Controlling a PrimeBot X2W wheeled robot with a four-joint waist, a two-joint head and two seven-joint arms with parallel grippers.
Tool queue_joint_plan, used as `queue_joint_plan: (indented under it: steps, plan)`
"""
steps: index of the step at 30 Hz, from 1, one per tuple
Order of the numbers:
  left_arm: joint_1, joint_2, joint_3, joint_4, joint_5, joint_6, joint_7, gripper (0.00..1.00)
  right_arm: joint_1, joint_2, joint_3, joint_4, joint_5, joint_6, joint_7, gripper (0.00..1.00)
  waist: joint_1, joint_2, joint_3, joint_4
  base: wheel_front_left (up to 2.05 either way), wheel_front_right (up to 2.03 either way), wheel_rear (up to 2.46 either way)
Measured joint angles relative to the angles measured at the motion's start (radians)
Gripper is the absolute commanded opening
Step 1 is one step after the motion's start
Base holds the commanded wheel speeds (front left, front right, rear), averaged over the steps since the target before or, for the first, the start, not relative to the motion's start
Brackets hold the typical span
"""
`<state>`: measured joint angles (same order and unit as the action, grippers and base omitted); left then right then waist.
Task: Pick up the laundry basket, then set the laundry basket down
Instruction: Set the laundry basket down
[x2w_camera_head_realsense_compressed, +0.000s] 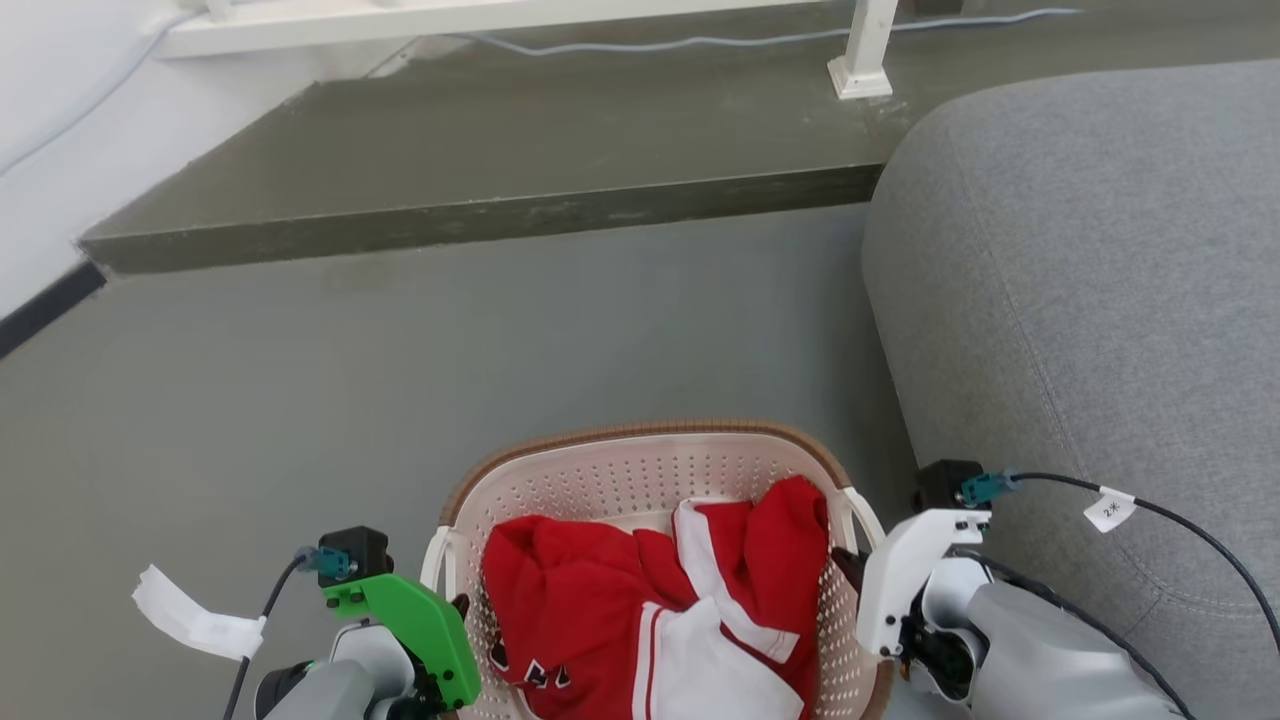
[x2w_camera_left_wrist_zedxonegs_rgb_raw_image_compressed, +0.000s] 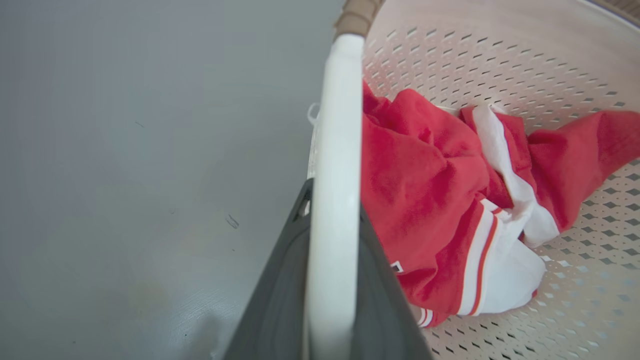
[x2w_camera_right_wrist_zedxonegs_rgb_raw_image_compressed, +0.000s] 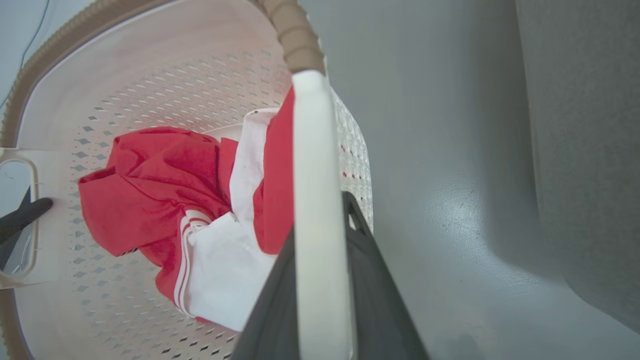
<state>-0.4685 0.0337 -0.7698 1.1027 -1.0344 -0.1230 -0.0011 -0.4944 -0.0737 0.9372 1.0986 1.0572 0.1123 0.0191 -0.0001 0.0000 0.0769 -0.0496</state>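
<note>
The laundry basket (x2w_camera_head_realsense_compressed: 640, 470) sits low and straight in front of me, between my two arms, its brown woven-look band curving across the far end. I cannot tell whether its bottom rests on the floor (x2w_camera_head_realsense_compressed: 400, 380) or hangs just clear of it. Inside lies a crumpled red and white garment (x2w_camera_head_realsense_compressed: 650, 610), heaped toward my side and leaving the perforated far wall bare.

My left gripper (x2w_camera_left_wrist_zedxonegs_rgb_raw_image_compressed: 332, 210) is clamped on the left handle (x2w_camera_left_wrist_zedxonegs_rgb_raw_image_compressed: 335, 150) – one dark finger on the outside and one on the inside, with the white bar running up between them. My right gripper (x2w_camera_right_wrist_zedxonegs_rgb_raw_image_compressed: 322, 220) grips the right handle (x2w_camera_right_wrist_zedxonegs_rgb_raw_image_compressed: 315, 150) the same way, with one finger against the outer face of the bar and the other tucked in beside the cloth. In my right wrist view, a dark fingertip of the left gripper shows at the opening of the far handle.

Beyond the basket the grey floor runs out to a darker raised step (x2w_camera_head_realsense_compressed: 500, 160), where a white post (x2w_camera_head_realsense_compressed: 865, 50) stands and a pale cable (x2w_camera_head_realsense_compressed: 700, 42) trails along. A grey sofa (x2w_camera_head_realsense_compressed: 1100, 300) bulks close on my right, just beside the right arm. A white paper tag (x2w_camera_head_realsense_compressed: 190, 615) hangs from the cable at my left wrist – a smaller one (x2w_camera_head_realsense_compressed: 1110, 508) from the cable at my right.
</note>
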Motion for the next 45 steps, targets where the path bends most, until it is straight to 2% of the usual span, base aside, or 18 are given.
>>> queue_joint_plan:
  steps: [21,45]
  plan:
    - [-0.085,0.000,0.002,0.015,-0.001,0.000,-0.033,0.00,-0.093,-0.002,0.004,-0.002,0.007,0.000,-0.021,0.00,0.0000,0.0000,0.130,-0.003,0.00,0.00,0.00]
    - [-0.257,0.001,0.002,-0.007,0.014,0.000,-0.112,0.00,-0.260,-0.017,-0.010,0.004,-0.003,0.000,-0.137,0.00,0.0001,0.0000,0.420,0.000,0.00,0.00,0.00]
